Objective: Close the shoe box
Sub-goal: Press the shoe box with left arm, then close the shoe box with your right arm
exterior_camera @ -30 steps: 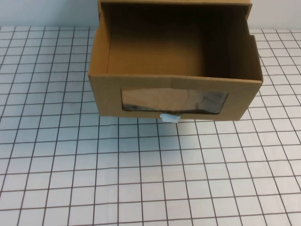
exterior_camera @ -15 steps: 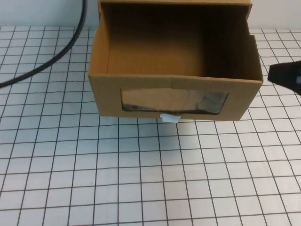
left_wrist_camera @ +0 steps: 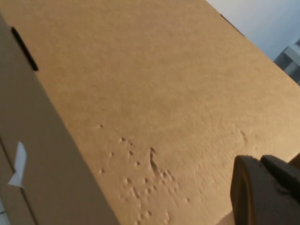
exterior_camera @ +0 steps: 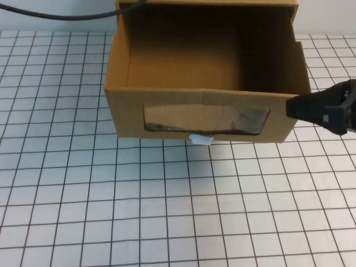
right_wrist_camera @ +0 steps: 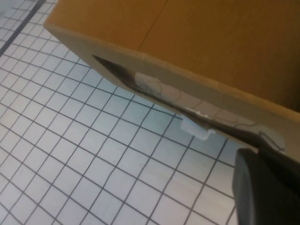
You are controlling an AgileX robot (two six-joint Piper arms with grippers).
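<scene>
Shoe box [exterior_camera: 206, 119] fills the upper middle of the high view, its drawer pulled out toward the camera and open on top, showing a bare brown inside. The right gripper [exterior_camera: 325, 109], a dark shape, enters from the right edge at mid-height, its tip just beside the drawer's front right corner; whether its fingers are open or closed cannot be told, and it holds nothing that can be seen. The drawer front carries a wide clear window [exterior_camera: 206, 119] and a small white tab [exterior_camera: 200, 139] at its lower edge. The left gripper [left_wrist_camera: 265, 190] shows only in the left wrist view, at lower right, close against a plain cardboard face; its opening cannot be told. A black cable [exterior_camera: 61, 15] crosses the upper left. Everything sits on a white gridded table [exterior_camera: 167, 211].
</scene>
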